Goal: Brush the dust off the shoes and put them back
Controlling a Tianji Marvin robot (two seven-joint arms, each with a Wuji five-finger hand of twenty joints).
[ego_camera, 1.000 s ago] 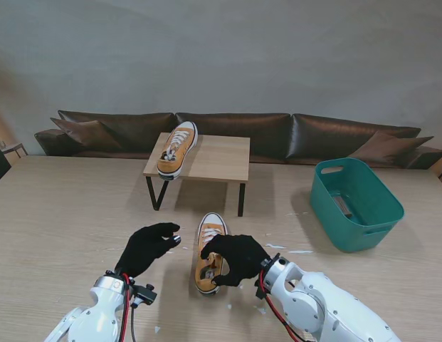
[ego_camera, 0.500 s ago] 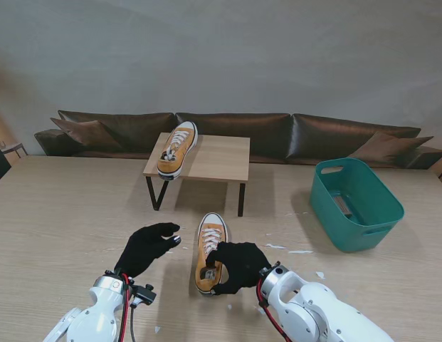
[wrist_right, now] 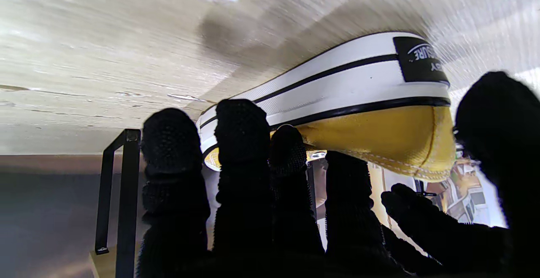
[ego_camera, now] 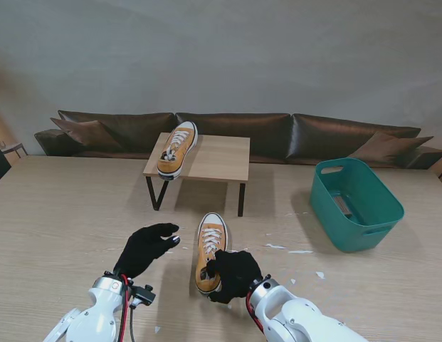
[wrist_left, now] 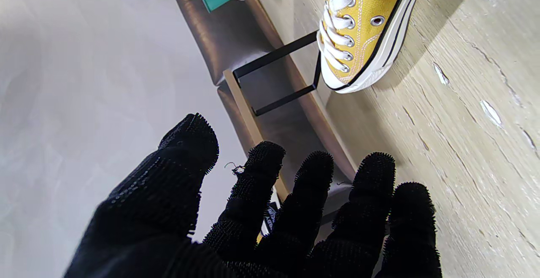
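- stand view: a yellow shoe [ego_camera: 208, 249] is seen lying on the wooden table [ego_camera: 57, 206], toward its near edge and about midway across, toe pointing away. its heel end is covered by the black-gloved right hand [ego_camera: 235, 274], whose fingers are curled over the collar.
- the left hand [ego_camera: 146, 247] is held just to the left of that shoe, apart from it, fingers loosely spread and nothing gripped.
- a second yellow shoe [ego_camera: 177, 148] is set on the left edge of a small bench [ego_camera: 217, 158] standing farther back on the table, its heel overhanging the near left corner.
- a green basket [ego_camera: 356, 204] is placed near the table's right edge, well apart from both shoes; white scraps [ego_camera: 300, 251] are scattered between it and the near shoe. a brown sofa [ego_camera: 277, 135] is seen behind the table.
- left wrist view: the left hand [wrist_left: 270, 210] is shown with fingers parted and empty; the toe and laces of the near shoe [wrist_left: 363, 29] rest on the table beyond them, not touched. the bench's black legs [wrist_left: 278, 75] are seen past the toe.
- right wrist view: the right hand's fingers [wrist_right: 242, 143] are laid against the shoe's [wrist_right: 358, 101] side near the heel, the thumb on the other side of the heel, but the shoe is not yet pinched between them. much of the upper is hidden by the fingers.
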